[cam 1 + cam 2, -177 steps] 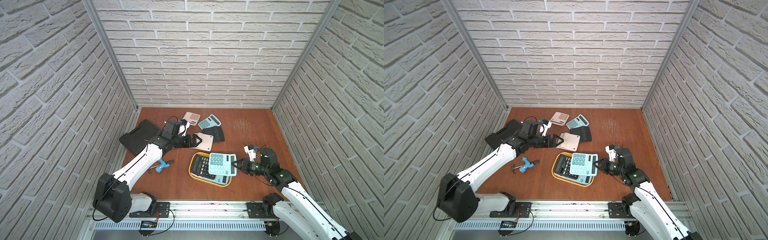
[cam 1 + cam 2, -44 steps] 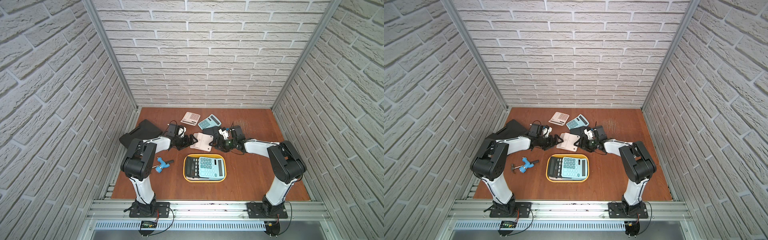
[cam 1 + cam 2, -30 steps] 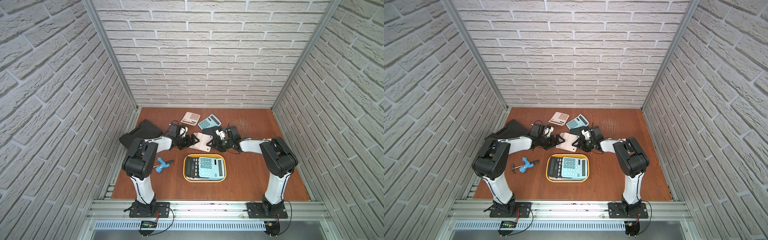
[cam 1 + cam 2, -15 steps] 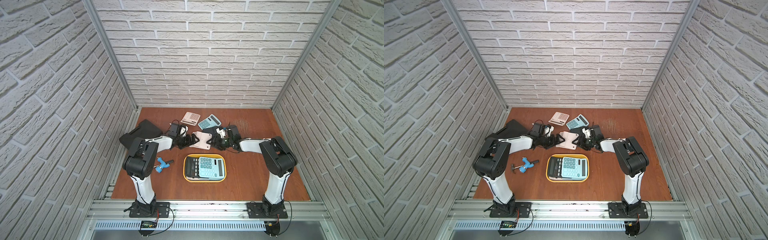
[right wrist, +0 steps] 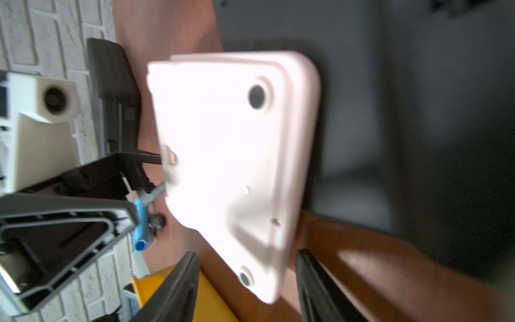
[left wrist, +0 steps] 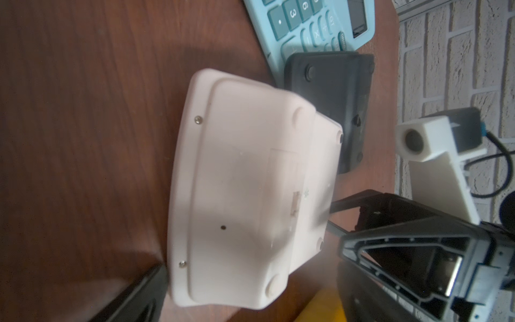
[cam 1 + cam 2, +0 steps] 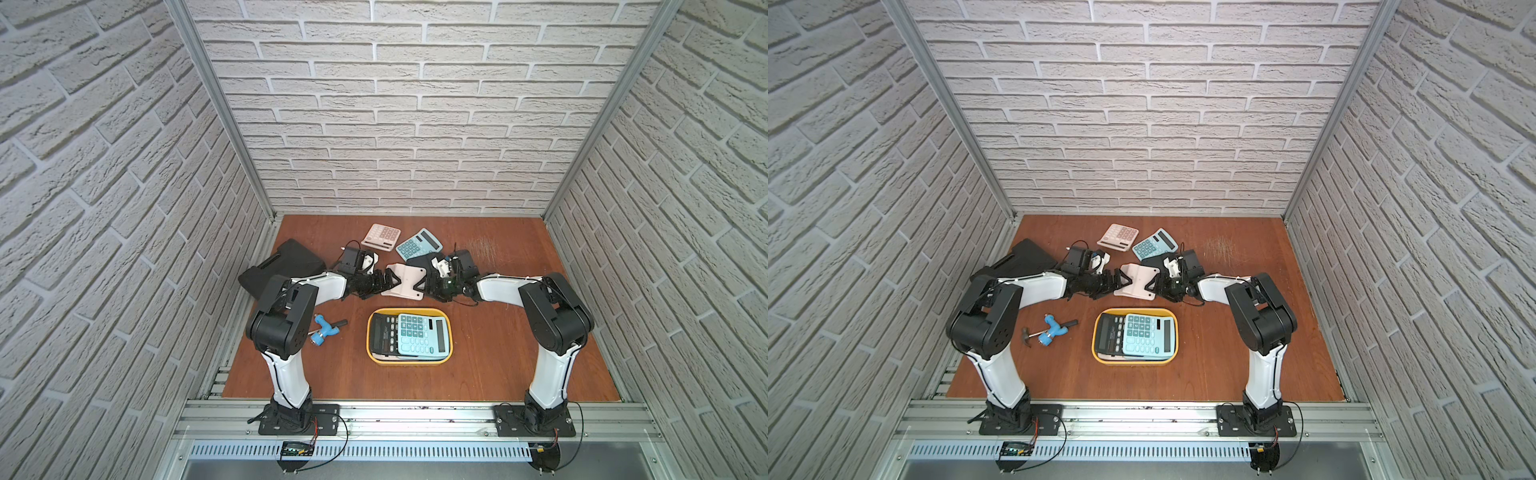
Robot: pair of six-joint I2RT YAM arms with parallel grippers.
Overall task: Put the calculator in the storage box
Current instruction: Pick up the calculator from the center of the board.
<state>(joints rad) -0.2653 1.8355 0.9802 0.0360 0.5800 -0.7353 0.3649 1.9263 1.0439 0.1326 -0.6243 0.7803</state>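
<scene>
A pale pink calculator (image 7: 404, 279) lies face down on the table behind the yellow storage box (image 7: 409, 361), and shows in both top views (image 7: 1138, 279). My left gripper (image 7: 388, 281) is open at its left end, and the end sits between the widely spread fingers (image 6: 139, 295). My right gripper (image 7: 426, 284) is open at its right end. One corner of the calculator (image 5: 237, 167) lies between the jaws, with wood showing on both sides. A black calculator (image 7: 384, 336) and a blue calculator (image 7: 422, 338) lie in the box.
Behind the grippers lie a pink calculator (image 7: 381, 237), a blue one (image 7: 417, 244) and a black one face down (image 6: 331, 92). A black moulded case (image 7: 286, 266) sits at the left wall. A blue-handled tool (image 7: 326, 330) lies left of the box.
About six seconds ago the right gripper was at the box with the blue calculator; it now sits at the pale calculator's right end. The box has been turned square. Over the last second the left arm barely shifted; the right gripper is moving.
</scene>
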